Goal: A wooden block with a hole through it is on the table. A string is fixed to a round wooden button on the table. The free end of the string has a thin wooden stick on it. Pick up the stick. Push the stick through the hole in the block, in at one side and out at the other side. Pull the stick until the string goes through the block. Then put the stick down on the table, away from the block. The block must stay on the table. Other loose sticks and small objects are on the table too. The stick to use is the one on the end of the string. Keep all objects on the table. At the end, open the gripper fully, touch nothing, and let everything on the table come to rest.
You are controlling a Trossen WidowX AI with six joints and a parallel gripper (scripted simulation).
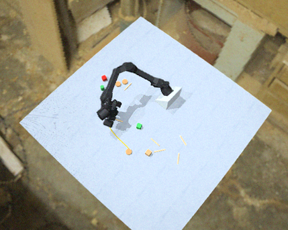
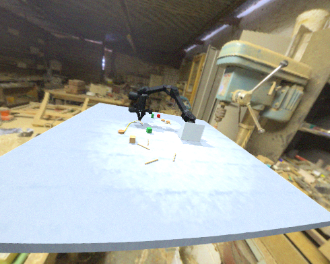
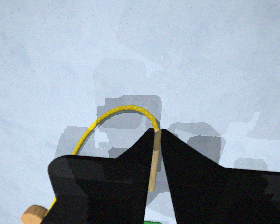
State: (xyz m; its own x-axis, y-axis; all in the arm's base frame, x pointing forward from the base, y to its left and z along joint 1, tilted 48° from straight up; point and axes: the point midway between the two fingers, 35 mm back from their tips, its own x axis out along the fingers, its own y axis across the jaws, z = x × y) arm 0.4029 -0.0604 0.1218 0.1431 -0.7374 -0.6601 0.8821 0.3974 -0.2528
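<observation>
My gripper (image 1: pixel 115 119) (image 2: pixel 140 120) (image 3: pixel 156 132) is shut on the thin wooden stick (image 3: pixel 152 177) (image 1: pixel 119 120), near its string end, low over the table. The stick lies between the fingers, its free end pointing down in the wrist view. The yellow string (image 1: pixel 119 138) (image 2: pixel 126 126) (image 3: pixel 127 108) curves from the stick to the round wooden button (image 1: pixel 128 152) (image 2: pixel 121 131) (image 3: pixel 33 215), which lies on the table. A small wooden block (image 1: pixel 148 152) (image 2: pixel 133 139) stands beside the button; any hole in it is too small to make out.
A green cube (image 1: pixel 139 126) (image 2: pixel 149 130) lies between the gripper and the loose sticks (image 1: pixel 178 159) (image 2: pixel 151 161). Two loose buttons (image 1: pixel 118 84) (image 1: pixel 125 81), a stick (image 1: pixel 127 86), a red cube (image 1: pixel 104 78) and a green piece (image 1: pixel 102 88) lie behind the arm. A white box (image 1: pixel 168 99) (image 2: pixel 192 132) stands by the arm's base.
</observation>
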